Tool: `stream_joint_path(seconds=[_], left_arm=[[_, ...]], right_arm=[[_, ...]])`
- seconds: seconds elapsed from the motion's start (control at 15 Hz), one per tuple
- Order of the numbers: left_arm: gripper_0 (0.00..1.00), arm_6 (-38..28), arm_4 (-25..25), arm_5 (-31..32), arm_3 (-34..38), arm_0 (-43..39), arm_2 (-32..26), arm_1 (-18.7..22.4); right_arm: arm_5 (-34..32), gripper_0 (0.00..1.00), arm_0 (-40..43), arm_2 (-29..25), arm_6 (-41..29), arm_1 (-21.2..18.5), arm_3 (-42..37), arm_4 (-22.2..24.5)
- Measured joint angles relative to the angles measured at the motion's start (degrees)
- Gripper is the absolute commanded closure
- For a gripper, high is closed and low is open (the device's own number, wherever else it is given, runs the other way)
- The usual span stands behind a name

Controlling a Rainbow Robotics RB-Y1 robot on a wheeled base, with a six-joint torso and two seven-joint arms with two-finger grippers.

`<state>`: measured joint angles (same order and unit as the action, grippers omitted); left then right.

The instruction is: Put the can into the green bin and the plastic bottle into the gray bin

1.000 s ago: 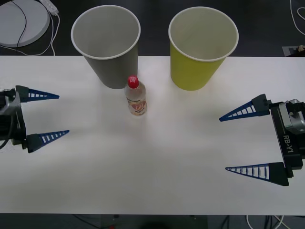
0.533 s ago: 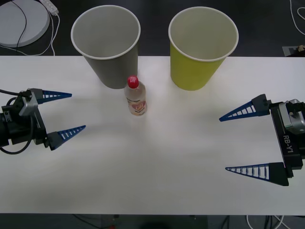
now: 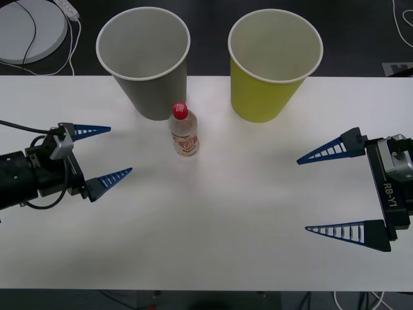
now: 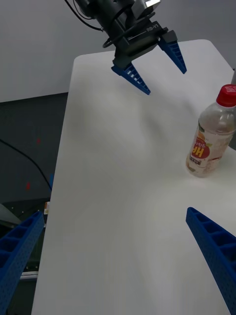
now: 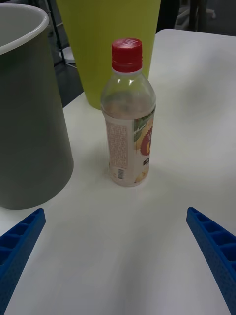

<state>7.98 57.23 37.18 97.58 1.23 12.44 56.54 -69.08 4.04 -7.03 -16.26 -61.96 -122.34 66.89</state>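
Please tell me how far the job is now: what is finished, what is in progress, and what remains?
Nothing looks finished: the plastic bottle stands upright on the table, in front of the gray bin. In progress: the left gripper, open, points at the bottle without touching it. The right gripper waits open at the right. Remaining: grasp the bottle and drop it into the gray bin. I see no can; the green bin's visible inside looks empty.

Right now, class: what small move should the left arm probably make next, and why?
Probably ease the left gripper forward until the plastic bottle sits between its open jaws. The bottle stands upright, untouched, beside the gray bin.
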Motion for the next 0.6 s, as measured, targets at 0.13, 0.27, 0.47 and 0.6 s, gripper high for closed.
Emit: stream_joint_path(seconds=[0.13,0.27,0.47,0.6], left_arm=[[0.00,-0.85,0.77,-0.61,-0.91,0.33,0.00,-0.72],[0.00,-1.37,1.04,-1.81,-1.74,0.61,0.04,-2.12],[0.00,-2.26,3.26,-2.12,-3.19,1.94,0.04,-5.02],[0.00,-2.86,5.57,-2.13,-3.49,2.50,0.02,-8.51]], right_arm=[[0.00,0.00,0.00,0.00,0.00,0.00,0.00,0.00],[0.00,0.00,0.00,0.00,0.00,0.00,0.00,0.00],[0.00,0.00,0.00,0.00,0.00,0.00,0.00,0.00],[0.00,0.00,0.00,0.00,0.00,0.00,0.00,0.00]])
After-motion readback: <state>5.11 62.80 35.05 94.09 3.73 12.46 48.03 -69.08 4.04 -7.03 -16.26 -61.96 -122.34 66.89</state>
